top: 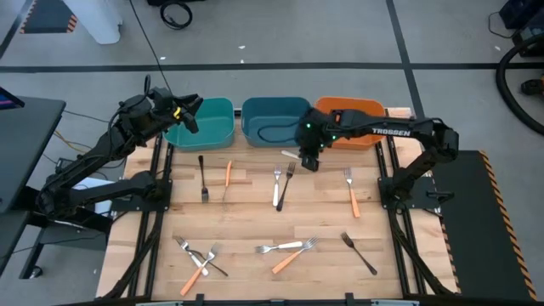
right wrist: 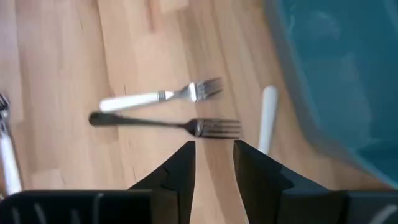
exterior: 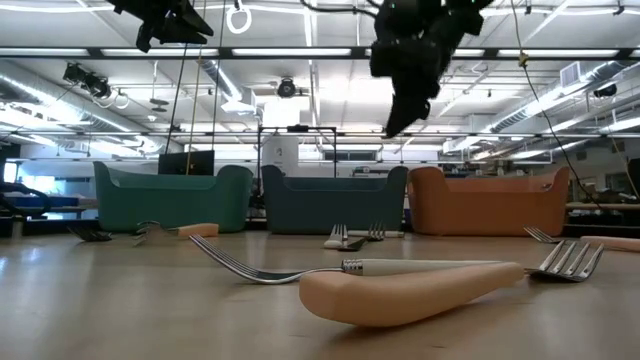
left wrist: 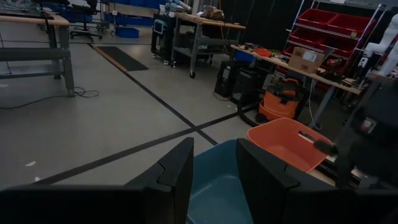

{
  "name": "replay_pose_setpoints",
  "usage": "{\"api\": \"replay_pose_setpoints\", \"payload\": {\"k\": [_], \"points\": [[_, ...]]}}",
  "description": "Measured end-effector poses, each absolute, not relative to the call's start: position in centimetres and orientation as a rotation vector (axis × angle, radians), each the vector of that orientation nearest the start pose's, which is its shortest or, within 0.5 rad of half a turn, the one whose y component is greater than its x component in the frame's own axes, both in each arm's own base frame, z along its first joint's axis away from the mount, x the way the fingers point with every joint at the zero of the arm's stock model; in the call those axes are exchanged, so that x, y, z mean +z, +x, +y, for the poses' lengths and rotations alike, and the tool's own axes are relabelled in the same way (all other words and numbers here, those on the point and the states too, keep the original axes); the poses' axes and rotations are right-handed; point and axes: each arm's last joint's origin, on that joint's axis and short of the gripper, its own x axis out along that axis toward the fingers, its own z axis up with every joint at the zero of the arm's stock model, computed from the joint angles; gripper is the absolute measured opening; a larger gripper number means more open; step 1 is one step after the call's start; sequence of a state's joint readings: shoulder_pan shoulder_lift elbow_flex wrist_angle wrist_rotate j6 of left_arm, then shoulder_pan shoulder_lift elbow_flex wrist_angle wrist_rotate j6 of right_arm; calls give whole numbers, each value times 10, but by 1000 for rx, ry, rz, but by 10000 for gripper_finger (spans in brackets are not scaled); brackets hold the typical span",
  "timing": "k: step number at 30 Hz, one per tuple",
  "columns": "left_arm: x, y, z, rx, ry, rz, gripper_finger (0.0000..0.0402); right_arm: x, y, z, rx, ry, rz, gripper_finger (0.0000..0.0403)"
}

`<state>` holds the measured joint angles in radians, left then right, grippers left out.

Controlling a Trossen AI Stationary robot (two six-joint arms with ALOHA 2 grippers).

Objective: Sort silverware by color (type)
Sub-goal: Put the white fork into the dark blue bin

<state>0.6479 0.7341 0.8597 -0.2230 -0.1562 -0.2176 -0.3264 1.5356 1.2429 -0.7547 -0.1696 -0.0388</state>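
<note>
Hovering near the blue bin (top: 274, 121), the right gripper (top: 309, 161) hangs above the table (top: 255, 229) with its fingers slightly apart and nothing between them. The left gripper (top: 189, 115) waits over the teal bin (top: 204, 121), parted a little and also empty. Forks lie scattered on the wood, and no fork can be seen in any of the 3 bins.

The black fork (right wrist: 165, 123) and the white-handled fork (right wrist: 160, 97) lie just beside each other below the right gripper, so a descent off to one side could nudge or catch the wrong one. That closeness shows clearly in the right wrist view. From overhead, the whole spread appears, including the crossed forks (top: 200, 257) at the near edge.
</note>
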Motion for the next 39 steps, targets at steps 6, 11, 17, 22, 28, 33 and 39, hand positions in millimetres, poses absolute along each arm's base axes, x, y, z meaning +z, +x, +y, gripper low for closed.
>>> {"api": "replay_pose_setpoints", "payload": {"k": [6, 11, 17, 22, 28, 33, 39], "points": [[361, 121, 97, 811, -230, 9, 130, 220, 288, -91, -78, 202, 1028, 117], [361, 121, 97, 811, -230, 9, 130, 201, 287, -93, -135, 172, 959, 117], [361, 121, 97, 811, -227, 10, 130, 182, 277, -96, -197, 131, 988, 117], [361, 121, 97, 810, -226, 11, 130, 172, 271, -101, -235, 141, 971, 117], [361, 121, 97, 811, -226, 11, 130, 171, 269, -105, -258, 158, 968, 117], [361, 121, 97, 811, -226, 11, 130, 164, 271, -105, -252, 168, 983, 116], [361, 122, 98, 811, -230, 14, 130, 150, 276, -108, -275, 168, 1013, 116]]}}
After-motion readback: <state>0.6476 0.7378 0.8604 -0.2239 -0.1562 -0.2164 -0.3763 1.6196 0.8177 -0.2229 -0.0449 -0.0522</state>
